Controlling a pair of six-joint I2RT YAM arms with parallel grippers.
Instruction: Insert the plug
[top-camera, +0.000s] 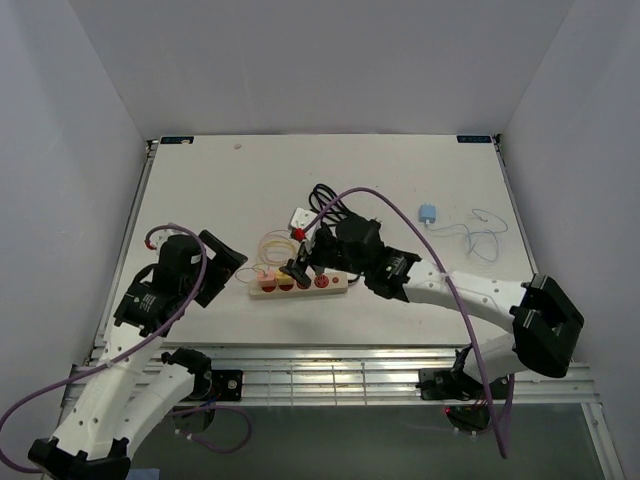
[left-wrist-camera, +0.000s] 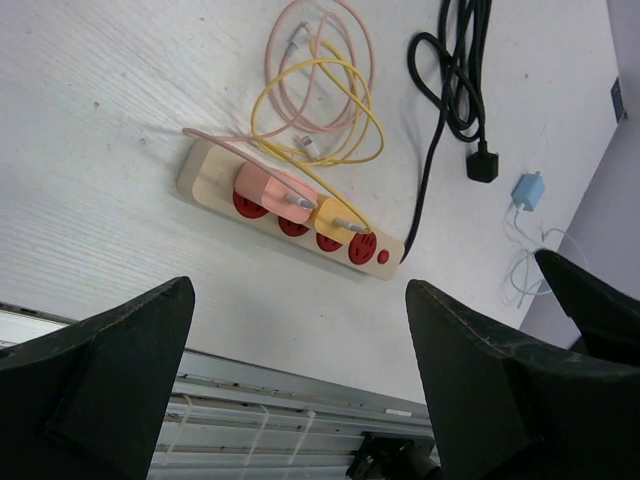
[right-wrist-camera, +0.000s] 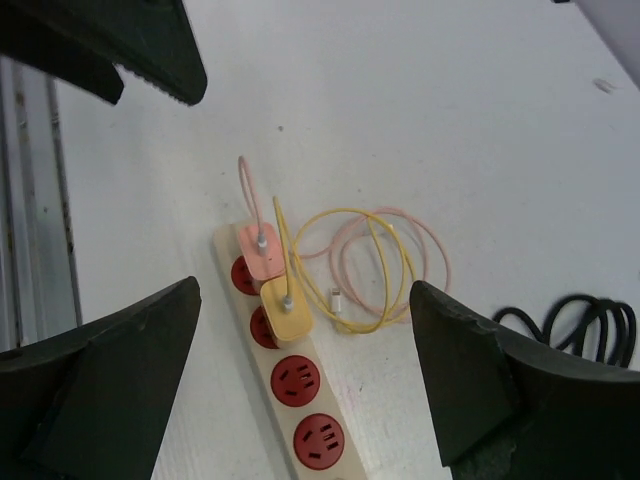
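Left gripper (left-wrist-camera: 300, 295) spread, empty, by near table (top-camera: 400, 180) edge, just off left end of power strip (left-wrist-camera: 203, 170). Right gripper (right-wrist-camera: 305, 290) spread, empty, directly above strip, so nearer. Strip long axis parallel to near edge. Yellow plug (left-wrist-camera: 335, 213) in second socket from left end, beside pink plug (left-wrist-camera: 268, 188); looks seated.

Cream plastic power strip (left-wrist-camera: 205, 172) with red round sockets lies flat. Pink square charger plug (left-wrist-camera: 268, 188) and yellow square charger plug (left-wrist-camera: 338, 214) sit upright in its first two sockets, side by side. The other two sockets are bare.
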